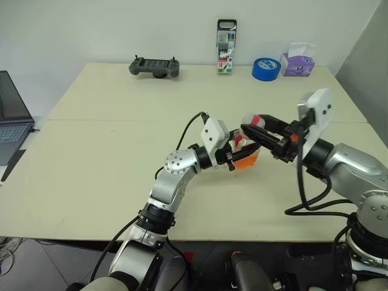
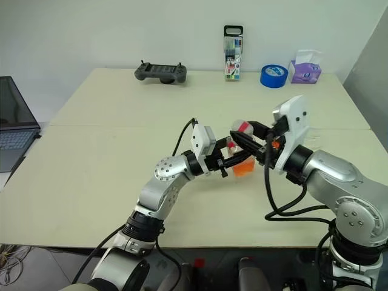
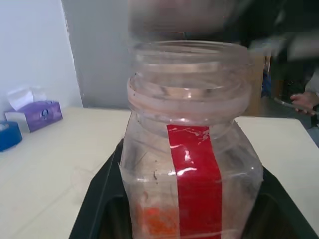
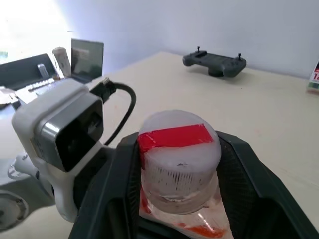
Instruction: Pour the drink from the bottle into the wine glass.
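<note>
From the head views, your left gripper (image 1: pixel 237 159) clamps the bottle (image 1: pixel 245 156) upright above the table (image 1: pixel 109 151), neck up. Your left wrist view shows its mouth uncapped, drink (image 3: pixel 157 221) low inside. Your right wrist view shows the right gripper (image 4: pixel 179 164) pinching the cap (image 4: pixel 178 152) above it.

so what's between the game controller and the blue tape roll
A tall clear marker case stands upright between the game controller and the blue tape roll, nearer the tape, as the left eye view shows.
</note>
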You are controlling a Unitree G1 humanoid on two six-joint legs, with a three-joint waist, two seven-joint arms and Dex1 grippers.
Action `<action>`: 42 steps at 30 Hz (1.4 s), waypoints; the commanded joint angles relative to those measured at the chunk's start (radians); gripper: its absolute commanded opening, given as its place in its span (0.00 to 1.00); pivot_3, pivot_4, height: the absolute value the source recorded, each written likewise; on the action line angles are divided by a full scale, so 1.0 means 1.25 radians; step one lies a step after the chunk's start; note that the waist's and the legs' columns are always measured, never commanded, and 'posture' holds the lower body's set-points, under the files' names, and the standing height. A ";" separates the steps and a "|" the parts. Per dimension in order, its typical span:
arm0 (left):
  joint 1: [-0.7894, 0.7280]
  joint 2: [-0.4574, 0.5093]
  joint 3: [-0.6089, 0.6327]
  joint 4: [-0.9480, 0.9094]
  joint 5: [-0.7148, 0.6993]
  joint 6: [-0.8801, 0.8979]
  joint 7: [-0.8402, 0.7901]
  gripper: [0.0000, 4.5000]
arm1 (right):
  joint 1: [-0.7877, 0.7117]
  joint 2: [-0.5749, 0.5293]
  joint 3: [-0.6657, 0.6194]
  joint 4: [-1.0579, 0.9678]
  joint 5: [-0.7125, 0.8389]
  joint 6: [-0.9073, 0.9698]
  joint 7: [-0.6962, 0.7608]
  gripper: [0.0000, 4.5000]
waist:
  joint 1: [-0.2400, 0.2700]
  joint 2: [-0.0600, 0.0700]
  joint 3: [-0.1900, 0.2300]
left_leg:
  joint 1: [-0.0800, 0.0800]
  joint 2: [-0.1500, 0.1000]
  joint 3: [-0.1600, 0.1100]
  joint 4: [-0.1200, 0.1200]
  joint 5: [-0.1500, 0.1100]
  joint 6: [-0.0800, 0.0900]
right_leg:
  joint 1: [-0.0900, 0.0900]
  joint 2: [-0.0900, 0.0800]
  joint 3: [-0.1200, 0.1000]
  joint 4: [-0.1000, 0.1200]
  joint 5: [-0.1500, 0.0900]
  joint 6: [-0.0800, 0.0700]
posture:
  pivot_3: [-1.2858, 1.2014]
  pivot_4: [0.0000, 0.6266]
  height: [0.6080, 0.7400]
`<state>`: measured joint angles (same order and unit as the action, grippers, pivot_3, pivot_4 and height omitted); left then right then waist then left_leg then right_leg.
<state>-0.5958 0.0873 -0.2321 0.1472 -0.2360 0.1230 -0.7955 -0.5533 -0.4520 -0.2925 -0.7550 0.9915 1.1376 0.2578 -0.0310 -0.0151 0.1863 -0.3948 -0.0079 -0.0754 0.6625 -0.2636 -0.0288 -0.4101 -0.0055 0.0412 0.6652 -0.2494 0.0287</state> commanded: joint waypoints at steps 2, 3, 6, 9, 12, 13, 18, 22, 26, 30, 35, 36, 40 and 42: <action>-0.010 -0.006 -0.001 -0.013 0.002 -0.010 0.002 0.39 | -0.005 0.003 -0.016 -0.011 0.057 -0.024 -0.073 0.35 | 0.002 0.000 0.000 | 0.000 0.000 0.000 0.000 0.000 0.000 | 0.000 0.000 -0.001 0.000 0.000 0.000 | 0.52 0.24 1.00; -0.010 -0.007 -0.001 -0.013 0.003 -0.010 0.003 0.39 | -0.005 0.009 -0.016 -0.008 0.067 -0.031 -0.090 0.32 | 0.002 0.000 0.000 | -0.001 0.000 0.000 0.000 0.000 0.000 | 0.000 0.000 -0.001 0.000 0.000 0.000 | 0.52 0.24 1.00; -0.008 -0.010 0.000 -0.015 0.004 -0.012 0.005 0.39 | 0.006 0.015 -0.035 0.018 0.009 -0.056 -0.179 0.09 | 0.002 0.000 0.000 | -0.001 0.000 0.001 0.000 0.000 0.000 | 0.000 0.000 0.000 0.000 0.000 0.000 | 0.52 0.24 1.00; -0.009 -0.009 0.008 -0.016 0.005 -0.015 0.012 0.39 | 0.084 -0.032 -0.043 0.058 -0.134 -0.077 -0.246 0.00 | 0.004 0.000 0.000 | -0.001 0.000 0.001 0.000 0.000 0.000 | 0.000 0.000 -0.001 -0.001 0.000 0.000 | 0.52 0.24 1.00; -0.013 -0.008 0.016 -0.016 0.004 -0.015 0.019 0.39 | 0.222 -0.049 -0.032 0.077 -0.216 -0.153 -0.209 0.00 | 0.012 0.000 0.000 | -0.002 -0.001 0.001 0.000 0.000 0.000 | 0.000 -0.001 -0.001 -0.002 0.000 0.000 | 0.52 0.24 1.00; -0.012 -0.007 0.016 -0.017 0.004 -0.015 0.020 0.39 | 0.261 -0.048 -0.021 0.081 -0.238 -0.184 -0.191 0.00 | 0.011 0.000 0.000 | -0.002 -0.001 0.002 0.000 0.000 0.000 | 0.000 -0.001 -0.001 -0.002 0.000 0.000 | 0.52 0.24 1.00; -0.011 0.007 0.026 -0.014 0.009 -0.017 0.028 0.39 | 0.410 -0.030 0.061 0.096 -0.296 -0.271 -0.097 0.00 | 0.000 0.000 0.000 | -0.001 0.000 0.003 0.000 0.000 0.000 | -0.001 0.000 0.001 0.000 0.000 0.000 | 0.52 0.24 1.00; -0.029 0.022 0.065 0.009 0.001 -0.008 0.054 0.39 | 0.399 -0.016 0.059 0.093 -0.316 -0.302 -0.092 0.00 | -0.001 0.000 0.000 | 0.001 0.001 0.003 0.000 0.000 0.001 | 0.001 0.001 0.001 0.000 -0.002 0.004 | 0.52 0.24 1.00; -0.066 0.049 0.143 0.072 -0.008 -0.004 0.114 0.39 | 0.387 -0.039 0.083 0.085 -0.327 -0.293 -0.066 0.00 | 0.001 0.000 0.000 | 0.001 0.000 0.003 0.000 0.000 0.001 | 0.001 0.002 0.001 0.000 -0.002 0.004 | 0.52 0.24 1.00; -0.113 0.104 0.225 0.189 0.005 -0.048 0.177 0.39 | 0.381 -0.028 0.093 0.101 -0.358 -0.327 -0.060 0.00 | 0.000 0.000 0.000 | 0.001 0.000 0.003 0.000 0.000 0.001 | 0.001 0.002 0.000 -0.001 -0.002 0.004 | 0.52 0.24 1.00; -0.157 0.185 0.292 0.326 0.023 -0.115 0.220 0.39 | 0.331 -0.026 0.146 0.096 -0.381 -0.359 -0.017 0.00 | 0.001 0.000 0.000 | 0.001 0.001 0.002 0.000 0.000 0.001 | 0.001 0.002 0.000 -0.001 -0.002 0.004 | 0.52 0.24 1.00; -0.167 0.202 0.304 0.361 0.027 -0.133 0.229 0.39 | 0.309 -0.030 0.175 0.093 -0.385 -0.347 -0.008 0.00 | 0.001 -0.001 0.000 | 0.001 0.001 0.002 0.000 0.000 0.001 | 0.001 0.001 0.000 -0.001 -0.002 0.004 | 0.52 0.24 1.00; -0.228 0.256 0.378 0.551 0.009 -0.198 0.297 0.39 | 0.164 0.011 0.335 0.121 -0.406 -0.310 0.033 0.04 | -0.002 -0.001 0.000 | 0.001 0.001 0.002 0.000 0.000 0.001 | 0.000 0.001 0.000 0.000 -0.001 0.003 | 0.52 0.24 1.00; -0.257 0.280 0.390 0.648 0.019 -0.236 0.311 0.39 | 0.082 0.069 0.387 0.169 -0.416 -0.315 0.040 0.13 | -0.003 -0.002 0.000 | 0.001 0.000 0.001 0.000 0.000 0.001 | -0.001 0.002 0.000 0.000 0.000 0.001 | 0.52 0.24 1.00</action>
<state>-0.8818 0.4095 0.2268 0.9016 -0.2146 -0.1121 -0.4290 -0.3977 -0.3918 0.1524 -0.5580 0.4850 0.7541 0.2930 -0.0352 -0.0170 0.1868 -0.3936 -0.0073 -0.0745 0.6621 -0.2631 -0.0281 -0.4109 -0.0023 0.0398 0.6653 -0.2493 0.0292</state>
